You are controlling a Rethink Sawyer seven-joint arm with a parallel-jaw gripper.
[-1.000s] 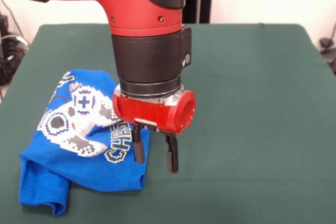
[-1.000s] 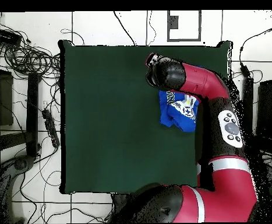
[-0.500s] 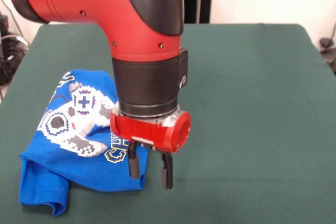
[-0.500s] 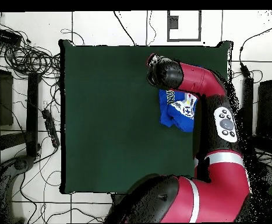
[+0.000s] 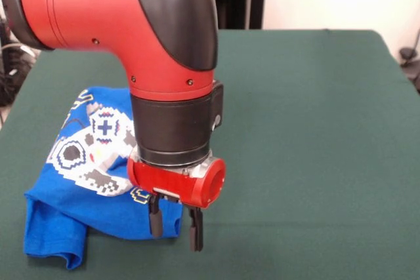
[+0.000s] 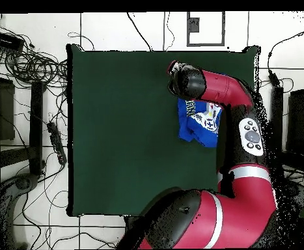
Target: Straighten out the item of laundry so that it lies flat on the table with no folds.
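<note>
one blue t-shirt (image 5: 98, 188), bunched and folded over with its controller print showing, lies near a green worktop (image 5: 315, 136) edge; one pincer (image 5: 175, 227) stands spread at its hem.

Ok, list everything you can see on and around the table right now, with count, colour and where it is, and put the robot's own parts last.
T-shirt: one, bright blue with white-grey controller print, crumpled with folds, at the table's left side in the front view.
Table: one, dark green cloth cover, fills most of both views.
Cables: many, black, tangled on the floor beside the table in the overhead view.
Arm: one, red and black, coming down over the shirt's edge.
Gripper: one, black fingers under a red wrist, open, straddling the shirt's lower right corner.
</note>
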